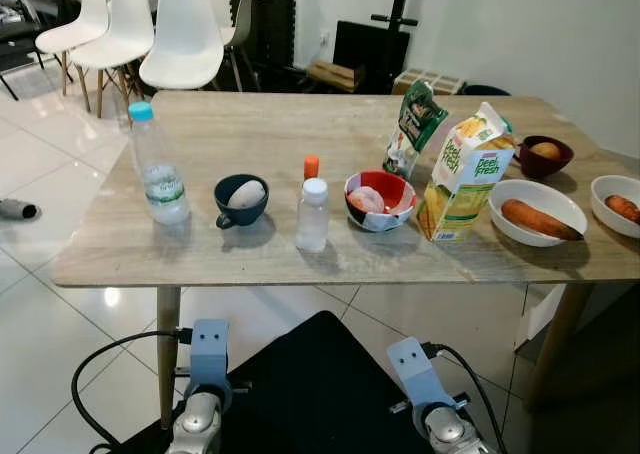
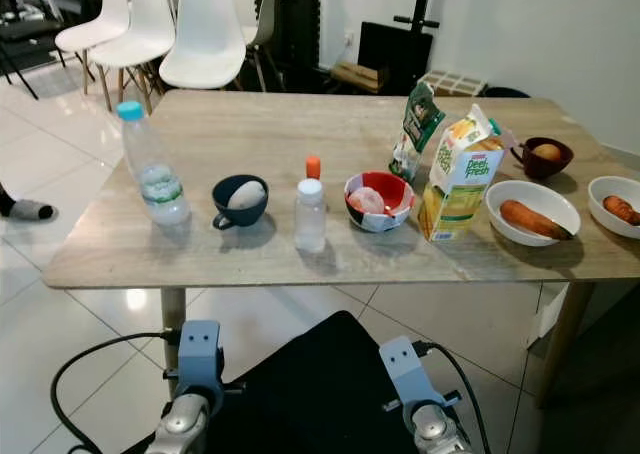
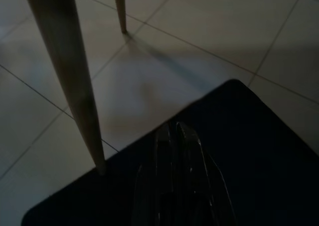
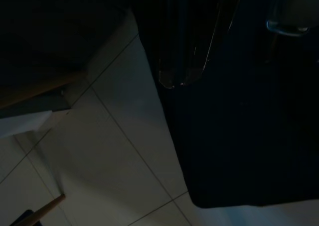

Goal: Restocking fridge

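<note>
On the wooden table (image 1: 260,124) stand, from left to right, a water bottle (image 1: 158,169), a blue cup (image 1: 241,200) holding an egg, a small white-capped bottle (image 1: 312,216), a red bowl (image 1: 380,199), a green bag and a juice carton (image 1: 463,174). Further right, a white bowl (image 1: 537,212) holds a carrot, and a dark red bowl (image 1: 546,155) sits behind it. Both arms hang low below the table's front edge. My left gripper (image 3: 173,129) and right gripper (image 4: 177,81) point at the floor, fingers pressed together and holding nothing.
A second white bowl (image 1: 620,204) with a carrot sits at the table's right end. White chairs (image 1: 180,34) stand behind the table on the left. A person's socked foot (image 2: 30,210) rests on the tiled floor at far left. A table leg (image 3: 70,81) stands near my left gripper.
</note>
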### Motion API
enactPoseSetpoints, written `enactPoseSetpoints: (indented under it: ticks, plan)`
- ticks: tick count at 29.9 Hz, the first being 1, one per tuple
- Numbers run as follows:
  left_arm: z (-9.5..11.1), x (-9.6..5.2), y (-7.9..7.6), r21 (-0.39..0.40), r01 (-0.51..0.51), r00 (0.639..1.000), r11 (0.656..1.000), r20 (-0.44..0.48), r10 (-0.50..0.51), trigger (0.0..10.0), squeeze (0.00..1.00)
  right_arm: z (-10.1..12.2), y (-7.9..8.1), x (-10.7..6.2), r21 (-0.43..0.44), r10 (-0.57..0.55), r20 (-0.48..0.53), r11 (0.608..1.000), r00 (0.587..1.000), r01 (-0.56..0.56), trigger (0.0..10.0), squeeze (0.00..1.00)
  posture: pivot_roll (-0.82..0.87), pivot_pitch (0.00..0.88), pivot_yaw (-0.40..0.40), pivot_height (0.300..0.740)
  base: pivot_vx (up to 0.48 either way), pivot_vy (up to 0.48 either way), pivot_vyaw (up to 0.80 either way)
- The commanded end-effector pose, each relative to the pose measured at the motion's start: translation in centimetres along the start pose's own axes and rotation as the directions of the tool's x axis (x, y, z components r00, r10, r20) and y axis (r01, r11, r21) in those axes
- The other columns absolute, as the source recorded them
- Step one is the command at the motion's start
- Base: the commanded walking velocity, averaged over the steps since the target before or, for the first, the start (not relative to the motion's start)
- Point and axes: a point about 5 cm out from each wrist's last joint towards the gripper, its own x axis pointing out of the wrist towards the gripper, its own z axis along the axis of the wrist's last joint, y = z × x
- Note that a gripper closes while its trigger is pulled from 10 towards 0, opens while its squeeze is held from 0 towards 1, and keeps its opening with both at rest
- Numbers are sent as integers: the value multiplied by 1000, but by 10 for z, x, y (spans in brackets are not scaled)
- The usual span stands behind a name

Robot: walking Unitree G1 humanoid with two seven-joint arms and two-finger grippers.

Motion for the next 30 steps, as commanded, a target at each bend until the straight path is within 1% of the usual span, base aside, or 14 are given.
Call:
enactPoseSetpoints:
  ticks: [1,10,13,14,15,16,17,18,21,22,26,27,30]
  plan:
    - [-3,0,6,10,-8,1000,1000,-22,8,10000,0,-1,0,0,19,-7,-15,1000,1000,8,10000,0,-55,0,-12,740,0,0,0]
    - [-2,1,9,10,-16,1000,1000,-17,16,10000,0,1,-1,1,31,-11,-11,999,1000,12,10000,0,-41,0,-16,740,0,0,0]
    - [-2,0,15,5,-42,999,999,-10,42,10000,0,11,-2,4,31,-4,8,1000,1000,3,10000,0,2,0,-51,740,0,0,0]
    - [-2,0,15,5,-42,999,999,-10,42,10000,0,11,-2,4,31,-4,8,1000,1000,3,10000,0,2,0,-51,740,0,0,0]
    - [-2,0,18,-3,-60,998,998,-6,60,10000,0,15,0,5,23,8,16,1000,1000,-8,10000,0,19,0,-65,740,0,0,0]
    - [-2,0,18,-3,-60,998,998,-6,60,10000,0,15,0,5,23,8,16,1000,1000,-8,10000,0,19,0,-65,740,0,0,0]
    - [-3,-2,22,-10,-80,997,997,-2,80,10000,0,19,3,5,10,26,25,1000,999,-26,10000,0,31,0,-76,740,0,0,0]
    - [-6,-4,27,-19,-103,995,994,-1,103,10000,0,23,8,6,-5,46,33,999,998,-46,10000,0,65,0,-103,740,0,0,0]
    - [-9,-6,31,-25,-122,993,992,-2,122,10000,0,27,11,6,-17,63,39,998,997,-62,10000,0,81,0,-113,740,0,0,0]
    - [-16,-11,37,-30,-146,989,989,-9,146,10000,0,31,18,6,-32,88,47,996,995,-86,10000,0,95,0,-123,740,0,0,0]
    - [-22,-15,38,-26,-149,989,988,-15,149,10000,0,33,21,6,-38,101,53,994,994,-99,10000,0,103,3,-128,740,0,0,0]
    - [-25,-17,37,-20,-144,989,989,-22,143,10000,0,34,23,6,-38,105,54,994,993,-103,10000,0,96,7,-120,740,0,0,0]
    - [-26,-18,36,-16,-135,991,991,-25,135,10000,0,33,23,6,-36,105,55,994,993,-103,10000,0,81,8,-107,740,0,0,0]
